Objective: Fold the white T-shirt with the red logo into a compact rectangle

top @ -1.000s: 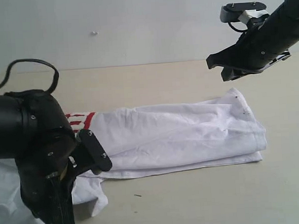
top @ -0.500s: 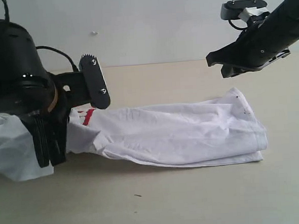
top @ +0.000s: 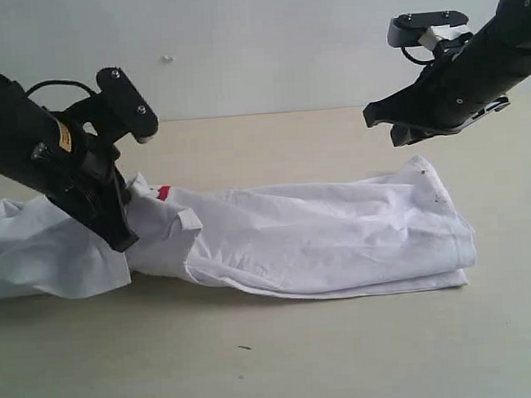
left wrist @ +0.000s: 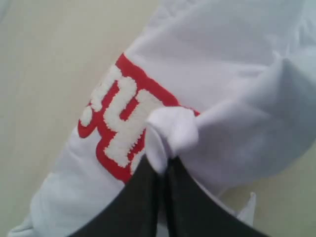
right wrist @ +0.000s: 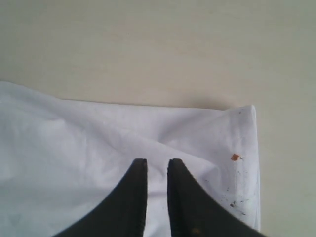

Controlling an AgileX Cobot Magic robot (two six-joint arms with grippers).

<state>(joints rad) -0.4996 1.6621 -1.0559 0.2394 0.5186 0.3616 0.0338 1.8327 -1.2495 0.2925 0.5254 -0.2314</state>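
Well, lettering: on the red logo (left wrist: 121, 123) I saw fuzzy white letters with thick red outlines, partly covered by a fold; I could not read a word.
Arm sticker: a yellow label (top: 63, 137) on the left arm was too small to read.
Left end effector (left wrist: 164, 165): it was clamped on a bunched pinch of the white T-shirt (top: 322, 236), just beside the logo.
Right end effector (right wrist: 157, 165): its jaws stood narrow with nothing between them, above the shirt's far corner and clear of it.
Shirt: it lay as a long folded band on the desk (top: 347, 356), with its left end lifted.
Change: a second earlier the left arm was low in the foreground; it had since swung up and back, and less red showed. The right arm had barely shifted.
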